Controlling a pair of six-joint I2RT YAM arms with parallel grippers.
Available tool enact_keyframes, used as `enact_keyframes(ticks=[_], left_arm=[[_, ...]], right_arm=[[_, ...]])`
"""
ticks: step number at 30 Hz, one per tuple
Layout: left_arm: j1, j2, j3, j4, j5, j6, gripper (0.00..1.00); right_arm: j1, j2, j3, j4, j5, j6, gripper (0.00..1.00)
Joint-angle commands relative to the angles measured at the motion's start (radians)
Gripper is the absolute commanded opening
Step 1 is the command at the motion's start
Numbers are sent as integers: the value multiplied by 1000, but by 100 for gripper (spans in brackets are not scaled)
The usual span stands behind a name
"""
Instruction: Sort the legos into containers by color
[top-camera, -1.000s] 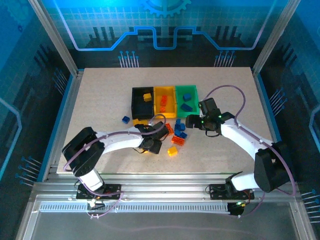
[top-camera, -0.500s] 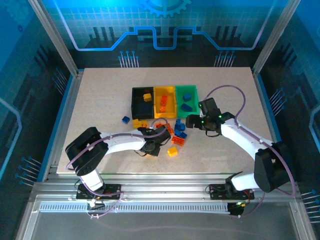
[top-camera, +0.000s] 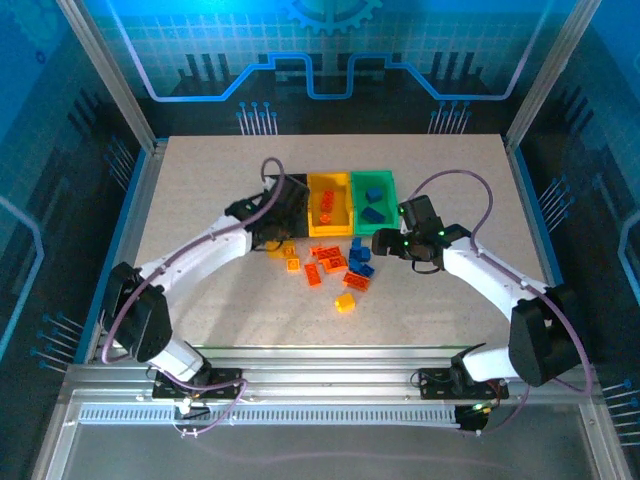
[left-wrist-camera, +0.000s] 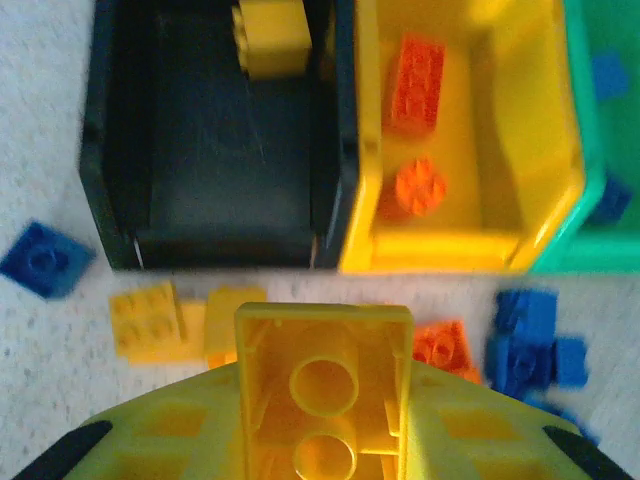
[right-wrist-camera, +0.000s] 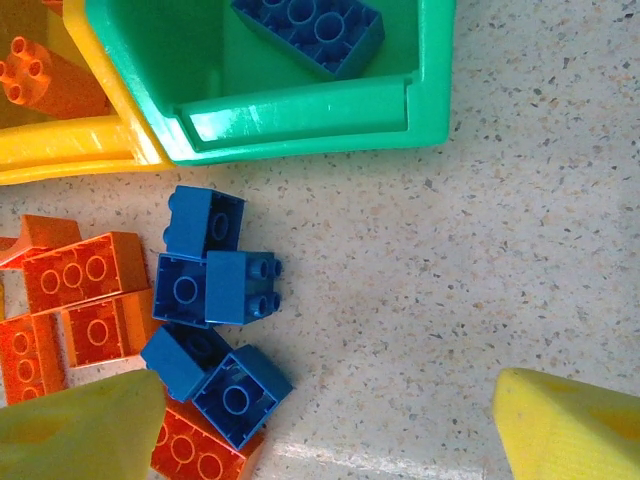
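Note:
My left gripper (left-wrist-camera: 325, 425) is shut on a yellow lego (left-wrist-camera: 325, 385), held hollow side up just in front of the black container (left-wrist-camera: 110, 150). In the top view that gripper (top-camera: 281, 222) hovers at the black container's near wall. One yellow lego (left-wrist-camera: 270, 35) lies in the black container. The yellow container (left-wrist-camera: 440, 245) holds two orange legos (left-wrist-camera: 415, 70). The green container (right-wrist-camera: 300, 115) holds two blue legos (right-wrist-camera: 310, 30). My right gripper (right-wrist-camera: 330, 430) stands open over bare table, to the right of a cluster of blue legos (right-wrist-camera: 215, 290).
Loose orange legos (top-camera: 325, 258), blue legos (top-camera: 360, 258) and a yellow one (top-camera: 345, 302) lie in front of the containers. Two yellow legos (left-wrist-camera: 150, 320) and a blue one (left-wrist-camera: 45, 260) sit on the table (top-camera: 450, 180) near the black container's front.
The left gripper has shut on a yellow lego, and its arm has swung from in front of the pile up and back to the black container. The right arm has not moved.

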Motion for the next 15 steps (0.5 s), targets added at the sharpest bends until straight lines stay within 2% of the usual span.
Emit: enact_keyframes(ticks=[1,5,11,13,15], left_arm=[[85,113,72,31,7,-30,32],[154,246,162,65,45,-63,31],[180,404,306,35,38,-85,32],[190,431,330,29,44,-94,38],[192,445,346,29,57,-101,54]], right_arm=[[-15,-26,-5,-13,15,9,87],[-16,-33,-3,-20,16,8,87],[-16,-48,-9,-32,17,10,87],[-18,-52,-12,-35,11,6,87],[-17,-52,-12,-39,3,5,87]])
